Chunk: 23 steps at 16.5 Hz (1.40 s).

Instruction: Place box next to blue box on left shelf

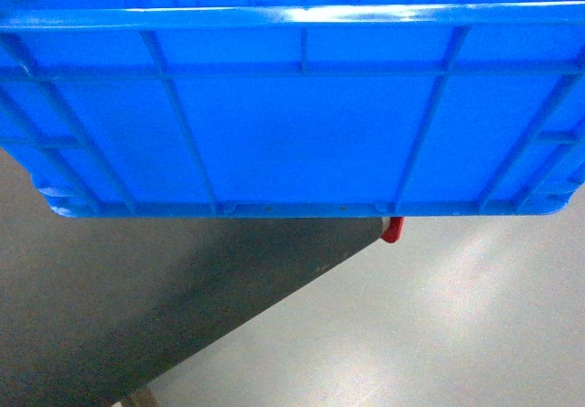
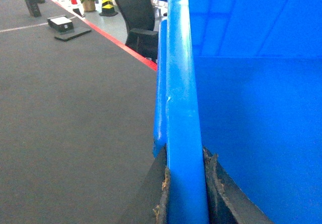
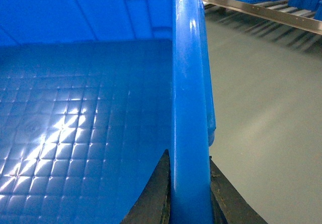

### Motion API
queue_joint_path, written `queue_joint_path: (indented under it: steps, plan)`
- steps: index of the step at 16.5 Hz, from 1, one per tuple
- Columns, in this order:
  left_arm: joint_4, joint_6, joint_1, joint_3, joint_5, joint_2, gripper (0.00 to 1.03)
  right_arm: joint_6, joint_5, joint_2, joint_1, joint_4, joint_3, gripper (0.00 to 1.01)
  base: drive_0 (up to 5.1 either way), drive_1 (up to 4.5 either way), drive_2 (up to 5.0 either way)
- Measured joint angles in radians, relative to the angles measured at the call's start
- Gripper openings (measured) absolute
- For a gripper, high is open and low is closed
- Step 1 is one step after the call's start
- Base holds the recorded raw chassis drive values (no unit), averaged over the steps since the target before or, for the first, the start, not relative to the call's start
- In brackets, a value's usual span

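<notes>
head view: your box [image 1: 302,123] fills the frame, raised above the floor [image 1: 475,334] | left fingers [image 2: 163,199] clamped on its rim | right fingers [image 3: 163,194] clamped on the opposite rim | box inside bare

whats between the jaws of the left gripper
The thick rim of the large bright-blue plastic crate fills the gap in the left gripper; the left wrist view shows both jaws pressed against it.

Bright overhead light — glare streaks the box [image 1: 302,123] rim, floor [image 1: 457,325] softly blurred.
</notes>
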Motion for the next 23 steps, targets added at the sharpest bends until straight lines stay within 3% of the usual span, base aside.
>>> queue_joint_path:
  steps: [23]
  plan:
    - [0.0, 0.0, 0.0, 0.0, 0.0, 0.0, 0.11, 0.0, 0.0, 0.0, 0.0, 0.0, 0.0, 0.09, -1.5, -1.51, -1.5]
